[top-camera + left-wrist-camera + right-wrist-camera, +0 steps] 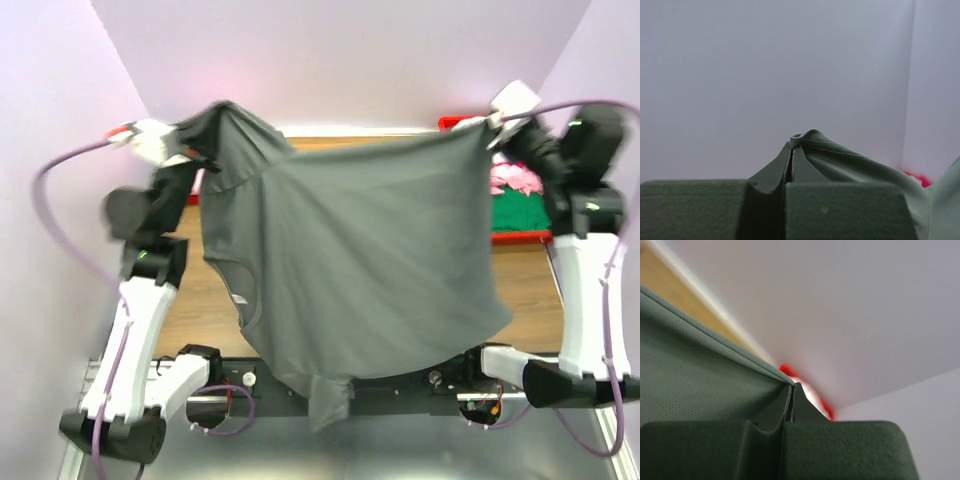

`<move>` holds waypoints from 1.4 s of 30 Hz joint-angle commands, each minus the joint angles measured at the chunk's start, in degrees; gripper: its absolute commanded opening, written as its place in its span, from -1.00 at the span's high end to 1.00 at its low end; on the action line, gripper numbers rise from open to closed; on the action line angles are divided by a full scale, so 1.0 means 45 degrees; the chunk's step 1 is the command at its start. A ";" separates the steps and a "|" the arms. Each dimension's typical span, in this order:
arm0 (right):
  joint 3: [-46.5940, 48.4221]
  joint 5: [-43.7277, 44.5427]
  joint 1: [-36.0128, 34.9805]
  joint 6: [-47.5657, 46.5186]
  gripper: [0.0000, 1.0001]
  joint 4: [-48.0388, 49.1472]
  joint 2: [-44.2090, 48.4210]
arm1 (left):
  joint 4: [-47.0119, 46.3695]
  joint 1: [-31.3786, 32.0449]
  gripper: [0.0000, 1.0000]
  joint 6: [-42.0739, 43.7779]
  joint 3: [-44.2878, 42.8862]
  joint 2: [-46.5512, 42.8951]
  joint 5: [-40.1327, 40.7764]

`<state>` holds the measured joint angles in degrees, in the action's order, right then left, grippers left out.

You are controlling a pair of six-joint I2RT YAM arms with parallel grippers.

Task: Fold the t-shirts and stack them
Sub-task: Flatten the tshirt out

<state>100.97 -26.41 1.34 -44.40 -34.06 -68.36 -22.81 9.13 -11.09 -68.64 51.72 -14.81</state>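
Left hand: fingers pressed together, pinching a hemmed edge of the dark grey t-shirt. A small fold of cloth stands just above the tips in my left wrist view.

Right hand: fingers also pressed together, on a stitched edge of the same shirt. The cloth runs off to the left in my right wrist view.

Both hands are up high and well apart, the left at the upper left of the top view and the right at the upper right. The shirt hangs spread wide between them, its top edge nearly taut and its lower part sagging toward my bases. The neck opening sits on the left side, with the white neck label at its rim. A narrow flap of cloth dangles lowest, over the arm mounts.

Wooden worktop shows beside the shirt at left. At far right a red tray sits on it, holding a pink shirt and a green shirt, both partly hidden by my right arm.
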 commanded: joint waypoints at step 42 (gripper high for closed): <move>-0.4388 -0.0264 -0.0279 0.1098 0.99 0.4699 -0.8463 | 0.1066 -0.0368 1.00 0.2406 -0.2658 1.2005 -0.0733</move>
<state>83.61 -26.61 0.32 -38.22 -13.37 -109.89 -13.65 7.81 -1.87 -82.96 110.32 -16.23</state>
